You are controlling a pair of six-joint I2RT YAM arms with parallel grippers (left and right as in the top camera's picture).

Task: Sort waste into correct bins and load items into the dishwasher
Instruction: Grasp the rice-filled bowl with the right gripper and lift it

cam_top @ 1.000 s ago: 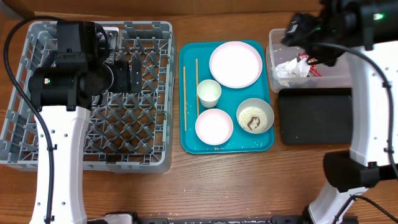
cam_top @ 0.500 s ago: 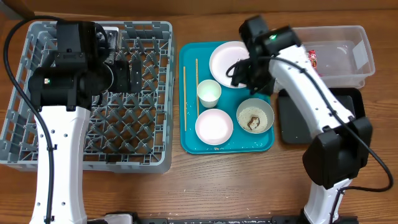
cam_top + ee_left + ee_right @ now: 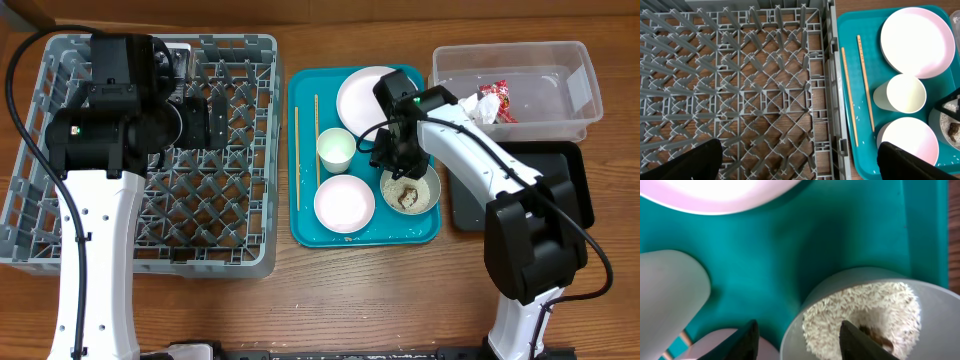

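Note:
My right gripper (image 3: 400, 165) hangs low over the rice bowl (image 3: 410, 188) on the teal tray. Its jaws are open astride the bowl's left rim (image 3: 800, 305), one finger (image 3: 746, 341) outside, the other (image 3: 860, 342) over the rice (image 3: 865, 307) beside the brown lump (image 3: 875, 336). Neither finger touches the rim. The plate (image 3: 372, 92), cup (image 3: 336, 150), empty bowl (image 3: 344, 203) and chopsticks (image 3: 317, 135) lie around it. My left gripper (image 3: 797, 165) is wide open and empty above the grey dish rack (image 3: 140, 160). The wrapper (image 3: 497, 100) and crumpled paper (image 3: 470, 108) lie in the clear tub (image 3: 560, 75).
The black tray (image 3: 560, 185) sits just below the clear tub, partly under my right arm. The teal tray (image 3: 305, 215) lies between the rack and the bins. The cup (image 3: 665, 290) and plate (image 3: 715, 195) stand close to my right fingers.
My right arm has swung from the clear tub to the teal tray and come down over the rice bowl, its jaws narrowing. The left arm has not moved.

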